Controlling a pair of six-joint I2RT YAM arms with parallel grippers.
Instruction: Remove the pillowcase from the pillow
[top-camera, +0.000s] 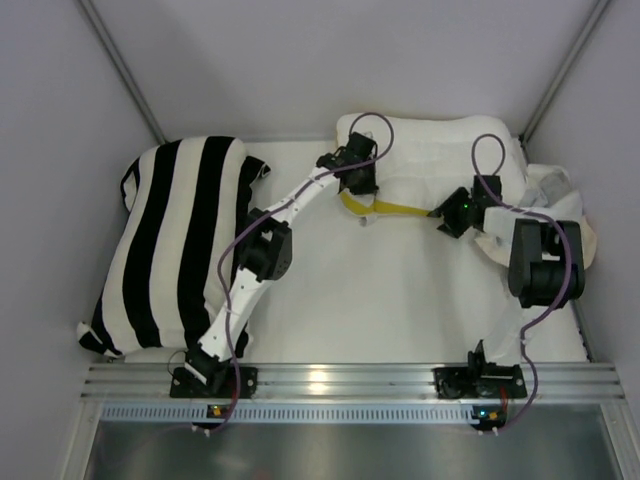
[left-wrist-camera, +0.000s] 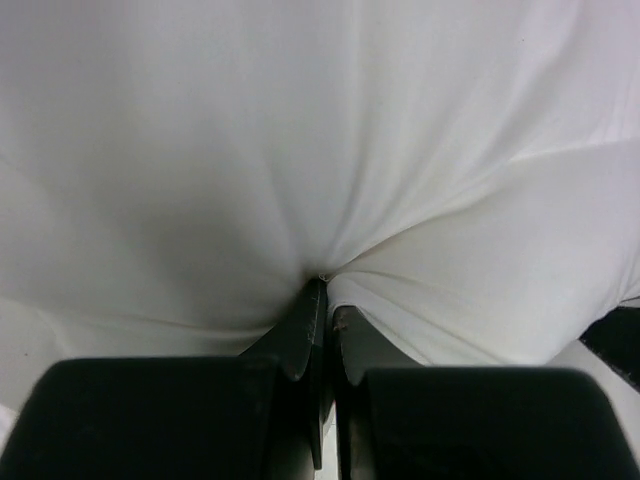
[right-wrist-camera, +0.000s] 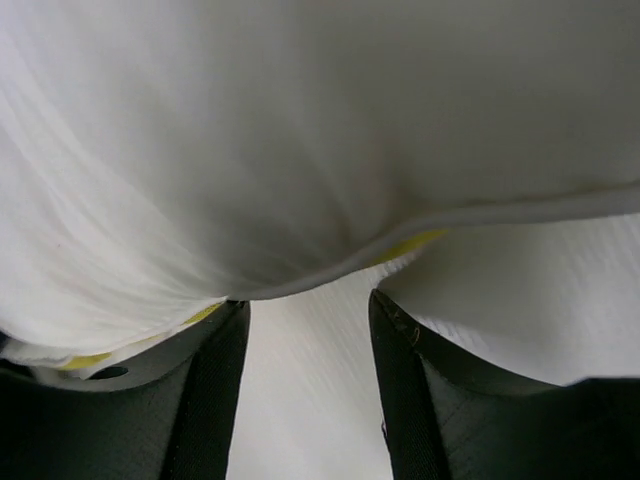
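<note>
The white pillow (top-camera: 430, 145) lies at the back of the table, its yellow band (top-camera: 395, 209) along the near edge. My left gripper (top-camera: 356, 178) is at the pillow's left end. In the left wrist view it (left-wrist-camera: 325, 295) is shut on a pinched fold of the pillow's smooth white fabric (left-wrist-camera: 300, 130). My right gripper (top-camera: 452, 214) is at the band's right end. In the right wrist view it (right-wrist-camera: 308, 300) is open and empty, with the pillow's seamed edge (right-wrist-camera: 300, 130) and a bit of yellow (right-wrist-camera: 410, 245) lying over its fingertips. The pillowcase (top-camera: 588, 238) lies bunched at the right, partly hidden by the right arm.
A large black-and-white striped cushion (top-camera: 170, 250) fills the left side of the table, beside the left arm. White walls close in at the back and sides. A metal rail (top-camera: 350, 380) runs along the near edge.
</note>
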